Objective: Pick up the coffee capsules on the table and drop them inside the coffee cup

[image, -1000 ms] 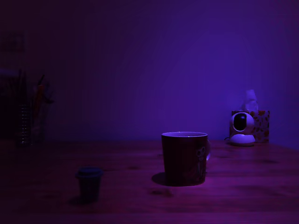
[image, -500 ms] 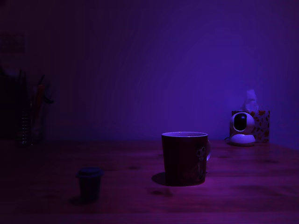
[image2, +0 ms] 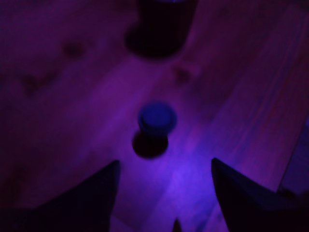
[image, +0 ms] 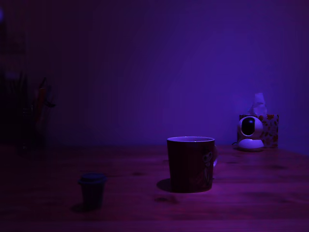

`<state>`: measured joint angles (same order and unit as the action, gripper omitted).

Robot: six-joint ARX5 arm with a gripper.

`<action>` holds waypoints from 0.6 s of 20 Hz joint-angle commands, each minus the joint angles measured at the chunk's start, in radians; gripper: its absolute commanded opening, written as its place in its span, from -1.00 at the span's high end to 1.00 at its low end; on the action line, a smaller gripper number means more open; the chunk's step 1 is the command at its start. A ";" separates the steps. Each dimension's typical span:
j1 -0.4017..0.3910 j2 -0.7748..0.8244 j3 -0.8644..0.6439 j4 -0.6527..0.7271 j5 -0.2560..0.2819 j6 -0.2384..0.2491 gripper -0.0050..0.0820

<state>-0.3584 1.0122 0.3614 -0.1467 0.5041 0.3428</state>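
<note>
One small dark bluish capsule [image: 91, 189] stands upright on the wooden table [image: 251, 193], to the exterior view's left of the dark mug [image: 190, 163] with its pale rim. In the wrist view the capsule [image2: 156, 118] lies ahead of my gripper [image2: 164, 169], whose two dark fingers [image2: 96, 193] stand wide apart with nothing between them. The mug [image2: 161, 24] shows beyond the capsule. The arm itself shows only dimly at the far left in the exterior view.
A white round camera gadget [image: 250, 133] and a patterned tissue box [image: 268, 126] stand at the back on the exterior view's right. A dim holder with pens [image: 34, 121] stands at the back left. The scene is very dark and purple.
The back left corner of the exterior view has grown darker. Capsule and mug have not moved.
</note>
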 commanded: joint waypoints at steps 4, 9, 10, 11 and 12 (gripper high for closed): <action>-0.001 0.138 -0.017 0.108 0.010 0.005 -0.38; -0.002 0.269 -0.017 0.224 0.053 0.019 -0.38; -0.002 0.288 -0.017 0.248 0.058 0.021 -0.38; -0.002 0.307 -0.017 0.272 0.060 0.024 -0.38; -0.002 0.327 -0.017 0.297 0.066 0.025 -0.38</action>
<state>-0.3584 1.3186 0.3569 0.1326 0.5625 0.3546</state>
